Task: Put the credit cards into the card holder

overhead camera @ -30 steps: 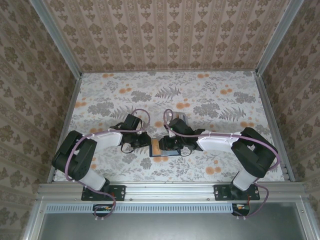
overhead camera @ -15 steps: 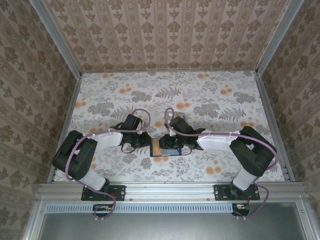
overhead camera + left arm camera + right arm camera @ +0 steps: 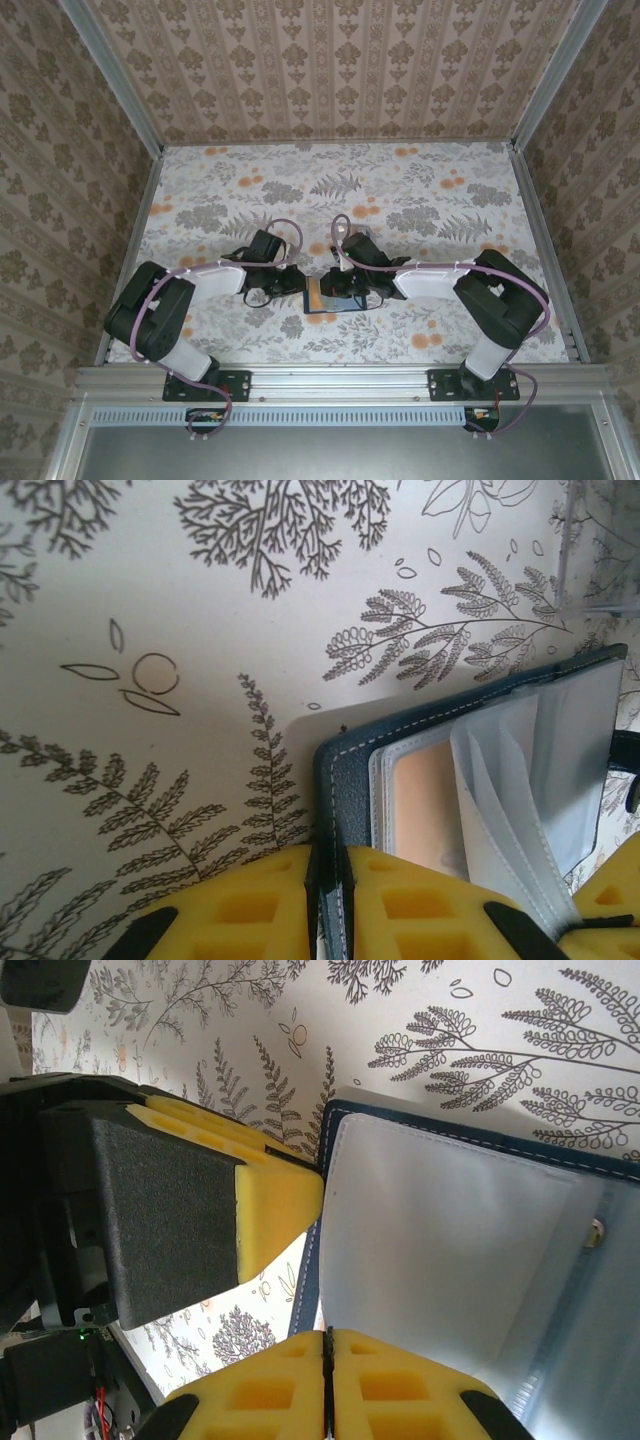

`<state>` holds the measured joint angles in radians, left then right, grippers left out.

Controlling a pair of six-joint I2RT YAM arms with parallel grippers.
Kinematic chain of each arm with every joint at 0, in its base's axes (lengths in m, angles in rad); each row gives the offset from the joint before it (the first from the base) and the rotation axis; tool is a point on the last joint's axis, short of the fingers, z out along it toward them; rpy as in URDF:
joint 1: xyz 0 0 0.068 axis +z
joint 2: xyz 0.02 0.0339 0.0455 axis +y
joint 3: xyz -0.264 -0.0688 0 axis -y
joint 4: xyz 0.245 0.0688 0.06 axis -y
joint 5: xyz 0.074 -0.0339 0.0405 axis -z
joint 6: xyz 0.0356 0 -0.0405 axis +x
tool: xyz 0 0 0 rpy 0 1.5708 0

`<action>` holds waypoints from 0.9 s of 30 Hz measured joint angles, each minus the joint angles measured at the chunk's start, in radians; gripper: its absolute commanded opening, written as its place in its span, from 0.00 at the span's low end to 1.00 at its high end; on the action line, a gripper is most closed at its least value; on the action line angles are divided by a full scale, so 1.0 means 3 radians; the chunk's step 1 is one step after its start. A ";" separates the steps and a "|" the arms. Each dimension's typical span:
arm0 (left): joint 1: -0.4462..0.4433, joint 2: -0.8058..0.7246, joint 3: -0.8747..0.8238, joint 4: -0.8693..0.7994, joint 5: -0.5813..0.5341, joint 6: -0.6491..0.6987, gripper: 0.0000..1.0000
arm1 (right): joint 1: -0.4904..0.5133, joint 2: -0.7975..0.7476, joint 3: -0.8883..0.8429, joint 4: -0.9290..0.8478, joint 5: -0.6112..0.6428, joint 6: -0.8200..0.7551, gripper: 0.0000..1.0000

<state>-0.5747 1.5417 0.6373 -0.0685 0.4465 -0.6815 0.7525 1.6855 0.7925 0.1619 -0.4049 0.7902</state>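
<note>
Fingers (image 3: 250, 910) of my left gripper (image 3: 328, 902) clamp the cover edge of the card holder (image 3: 345, 780) (open on the table (image 3: 200, 630), an orange-tan card (image 3: 425, 800) sleeved inside), while my right gripper (image 3: 328, 1380) sits pressed closed against its clear pages (image 3: 440, 1230).

One card holder (image 3: 345, 780), one orange card (image 3: 425, 800), two tools (image 3: 328, 875) (image 3: 327, 1355)

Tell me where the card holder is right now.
In the top view the card holder lies open, front centre on the table, its cover edge clamped by the left gripper.
</note>
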 measured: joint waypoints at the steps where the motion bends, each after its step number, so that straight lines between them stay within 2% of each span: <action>1: 0.0000 0.0000 -0.0006 0.0022 0.0018 -0.0011 0.17 | -0.0005 0.0003 -0.0004 0.0008 -0.0009 0.0000 0.08; 13: 0.0025 -0.0229 -0.0097 0.0299 0.0276 -0.0244 0.17 | -0.0051 0.0013 -0.0144 0.0233 -0.0137 0.0065 0.03; 27: -0.0010 -0.0120 -0.0093 0.0437 0.0306 -0.0352 0.17 | -0.0114 0.0011 -0.0312 0.0476 -0.0170 0.0160 0.00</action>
<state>-0.5777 1.5059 0.6094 0.0628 0.5385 -0.7872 0.7181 1.6890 0.6991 0.3046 -0.4561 0.8383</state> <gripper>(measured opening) 0.170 0.061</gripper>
